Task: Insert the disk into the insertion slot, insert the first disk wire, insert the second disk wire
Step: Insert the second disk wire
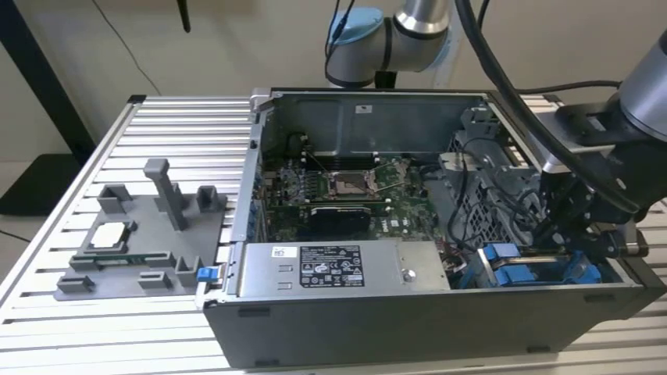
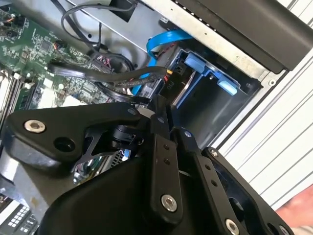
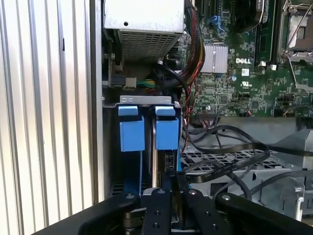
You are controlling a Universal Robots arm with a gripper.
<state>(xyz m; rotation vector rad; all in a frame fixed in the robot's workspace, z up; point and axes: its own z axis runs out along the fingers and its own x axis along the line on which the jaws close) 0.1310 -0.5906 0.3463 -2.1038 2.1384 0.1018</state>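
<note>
I see bright blue disk carrier tabs, a green motherboard, and a black gripper.

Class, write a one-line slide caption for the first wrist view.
Gripper poised at the blue-fitted drive cage beside the green motherboard, cables around.

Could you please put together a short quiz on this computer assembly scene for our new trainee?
1. True or false: the gripper hangs over the grey fixture plate beside the computer case.
2. What colour are the carrier tabs in the drive cage? A red, B blue, C yellow.
3. Fill in: in the first wrist view, ___ carrier tabs stand side by side.
Key: 1 false, it is down at the drive cage; 2 B; 3 two.
</note>
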